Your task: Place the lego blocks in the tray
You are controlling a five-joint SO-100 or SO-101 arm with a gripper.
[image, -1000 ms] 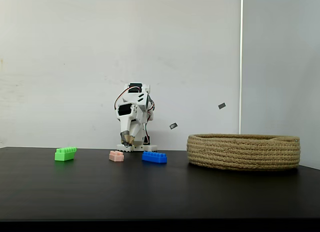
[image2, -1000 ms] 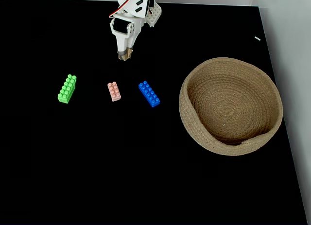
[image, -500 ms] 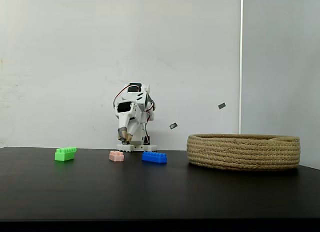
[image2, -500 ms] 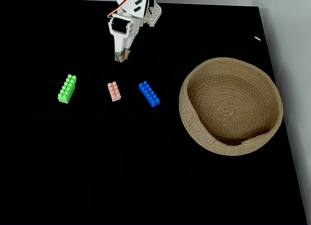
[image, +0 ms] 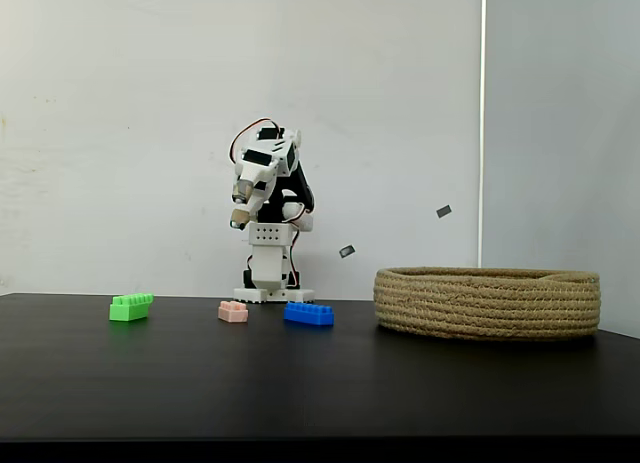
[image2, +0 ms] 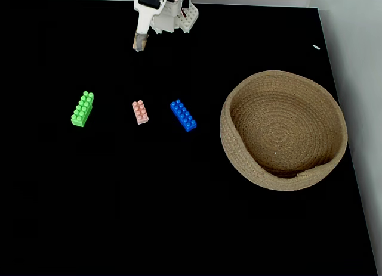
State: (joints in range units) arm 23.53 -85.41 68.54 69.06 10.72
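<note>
Three lego blocks lie in a row on the black table: a green one (image: 131,306) (image2: 82,108), a smaller pale pink one (image: 233,311) (image2: 140,112) and a long blue one (image: 309,313) (image2: 183,115). The tray (image: 487,302) (image2: 239,145), a shallow coiled rope basket, sits to their right in both fixed views and holds nothing. My gripper (image: 239,221) (image2: 138,46) hangs raised well above the table, behind the pink block, fingers partly open and holding nothing.
The arm's white base (image: 273,293) (image2: 186,22) stands at the table's far edge against a white wall. The table's right edge (image2: 352,168) runs close to the tray.
The arm has lifted and drawn back: the gripper rose from just above the table to well above it and shifted slightly left. The blocks and tray have not moved.
</note>
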